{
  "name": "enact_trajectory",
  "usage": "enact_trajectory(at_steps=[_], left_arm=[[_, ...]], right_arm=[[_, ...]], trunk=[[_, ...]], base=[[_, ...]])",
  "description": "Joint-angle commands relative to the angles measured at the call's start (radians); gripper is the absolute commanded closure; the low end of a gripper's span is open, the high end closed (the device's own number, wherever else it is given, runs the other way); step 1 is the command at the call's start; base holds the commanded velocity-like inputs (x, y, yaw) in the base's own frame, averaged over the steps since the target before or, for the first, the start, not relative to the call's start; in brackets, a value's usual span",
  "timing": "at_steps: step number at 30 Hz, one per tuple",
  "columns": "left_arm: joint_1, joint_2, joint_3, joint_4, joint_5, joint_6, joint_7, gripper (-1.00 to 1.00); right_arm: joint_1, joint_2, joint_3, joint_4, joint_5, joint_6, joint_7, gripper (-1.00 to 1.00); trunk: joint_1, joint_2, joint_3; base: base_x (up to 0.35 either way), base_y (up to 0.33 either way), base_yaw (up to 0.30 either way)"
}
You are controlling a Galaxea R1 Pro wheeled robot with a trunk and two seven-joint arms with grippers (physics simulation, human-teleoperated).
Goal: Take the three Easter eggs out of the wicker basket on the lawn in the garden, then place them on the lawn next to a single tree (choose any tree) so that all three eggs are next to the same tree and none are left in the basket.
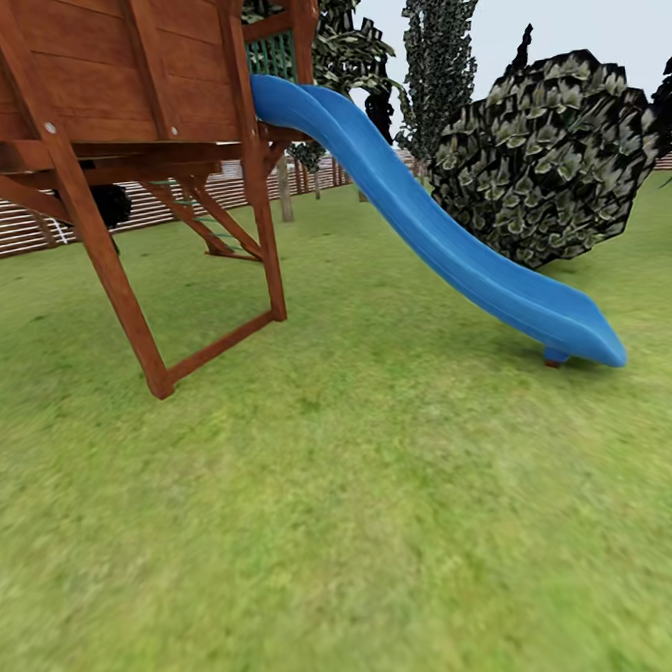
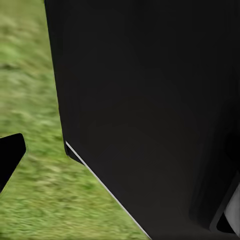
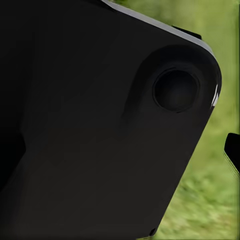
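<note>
The lawn spreads out as mottled green grass ahead of me. A tree with a pale, bare trunk stands far off beyond the playset, near the fence. The Easter eggs and the wicker basket are out of view. In the left wrist view one dark fingertip juts in over grass beside a black part of my own body. The right wrist view has another dark fingertip at its edge, next to a black housing. Neither view lets me judge the jaws.
A wooden playset on slanted legs stands at the left, its blue slide running down to the right. A big dark speckled bush sits behind the slide's foot, a tall dark cypress-like tree farther back. A slatted fence closes the rear.
</note>
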Motion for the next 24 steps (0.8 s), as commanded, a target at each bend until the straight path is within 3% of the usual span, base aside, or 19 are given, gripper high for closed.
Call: enact_trajectory(at_steps=[1, 24], left_arm=[[0.000, 0.000, 0.001, 0.000, 0.000, -0.001, -0.001, -1.00], [0.000, 0.000, 0.001, 0.000, 0.000, -0.001, -0.001, -1.00]], right_arm=[[-0.001, 0.000, 0.008, 0.000, -0.001, -0.003, 0.001, -1.00], [-0.001, 0.000, 0.008, 0.000, -0.001, -0.003, 0.002, -1.00]], trunk=[[0.001, 0.000, -0.001], [0.001, 0.000, -0.001]], base=[[0.317, 0.101, -0.070], [0.317, 0.101, -0.267]])
